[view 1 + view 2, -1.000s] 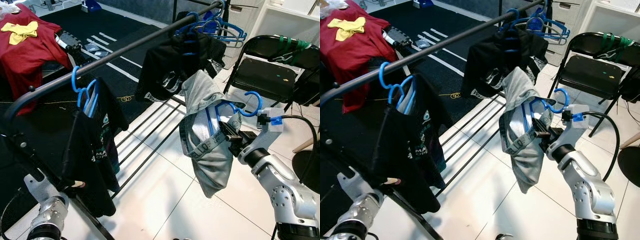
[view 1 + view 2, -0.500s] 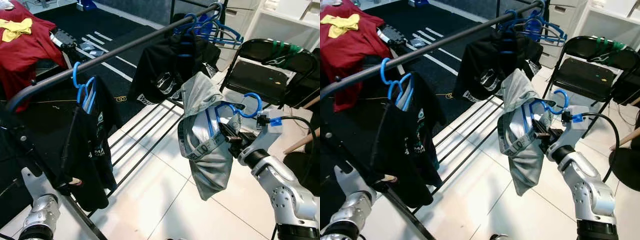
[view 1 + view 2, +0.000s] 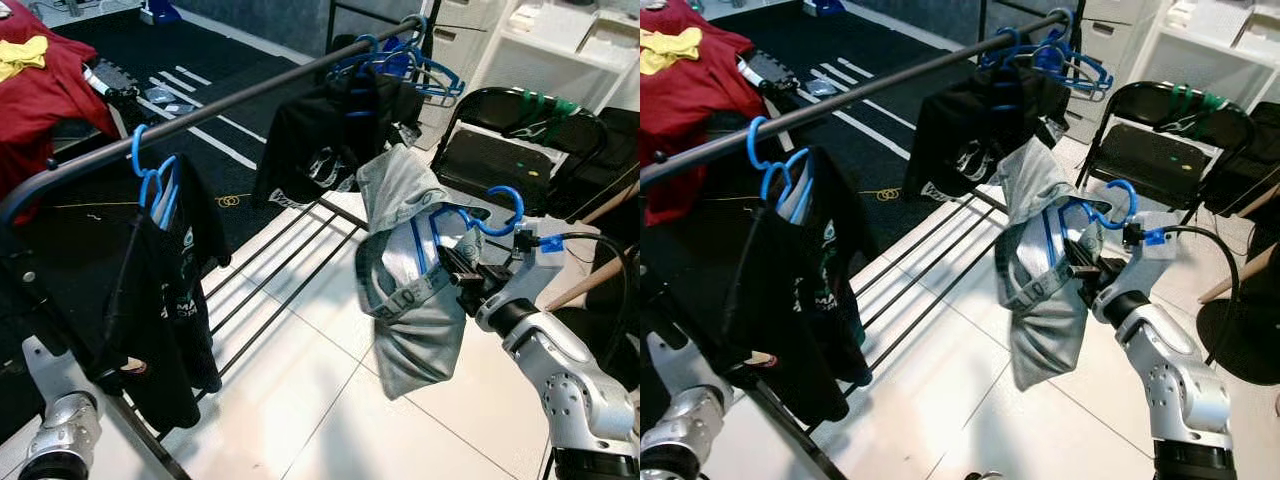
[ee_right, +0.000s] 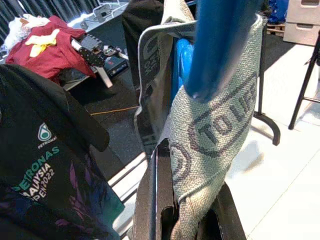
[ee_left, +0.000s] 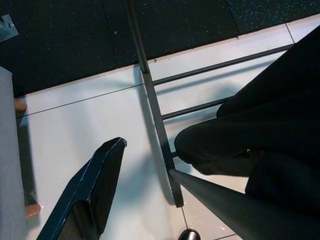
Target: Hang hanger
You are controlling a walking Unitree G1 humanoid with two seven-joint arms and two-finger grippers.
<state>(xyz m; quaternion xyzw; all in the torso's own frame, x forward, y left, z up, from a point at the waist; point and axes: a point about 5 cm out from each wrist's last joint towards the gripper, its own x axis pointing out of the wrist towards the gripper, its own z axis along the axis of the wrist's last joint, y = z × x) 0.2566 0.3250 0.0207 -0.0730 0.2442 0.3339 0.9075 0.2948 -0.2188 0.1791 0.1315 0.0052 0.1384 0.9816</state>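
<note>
Robot beside black clothes rail [image 3: 230, 95].
Right gripper [image 3: 462, 278] fingers clamp blue hanger [image 3: 480, 217] carrying grey garment [image 3: 412, 300]; left gripper [image 5: 150, 200] fingers spread.

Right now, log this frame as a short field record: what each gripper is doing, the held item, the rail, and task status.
right gripper: shut on the blue hanger, beside and below the rail
load: grey garment draped on that hanger
rail: black bar carrying black shirts on blue hangers, plus spare hangers at the far end
left gripper: low near the rack's foot, holding nothing
status: hook not yet on rail
</note>
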